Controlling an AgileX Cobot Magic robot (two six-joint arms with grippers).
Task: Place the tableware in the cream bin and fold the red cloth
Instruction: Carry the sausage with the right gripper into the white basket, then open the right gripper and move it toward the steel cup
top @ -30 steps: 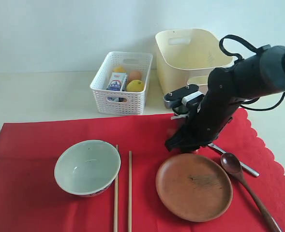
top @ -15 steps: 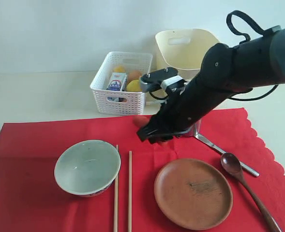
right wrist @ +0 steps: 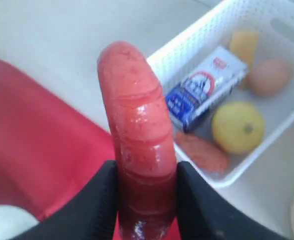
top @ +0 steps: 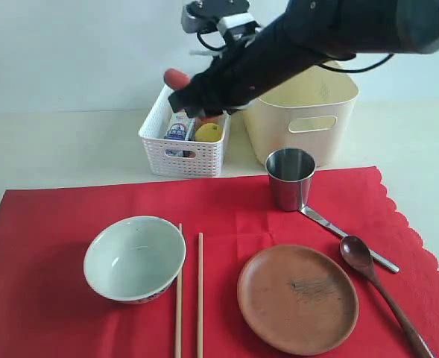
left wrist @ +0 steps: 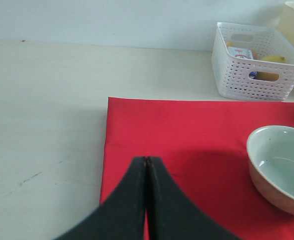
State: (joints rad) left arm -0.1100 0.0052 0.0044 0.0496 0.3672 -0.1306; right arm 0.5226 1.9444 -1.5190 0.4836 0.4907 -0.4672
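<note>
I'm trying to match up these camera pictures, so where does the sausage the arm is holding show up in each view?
Exterior view: the sausage is upper middle, above the white basket.
Left wrist view: not in it.
Right wrist view: centre, clamped in the right gripper.
Shared landmark: the white basket.

Looks like a robot lab's staged dining set: bare pale wall [top: 70, 52], plain cream desk [top: 55, 149], red cloth [top: 48, 224] spread below the right gripper [right wrist: 146, 195].
</note>
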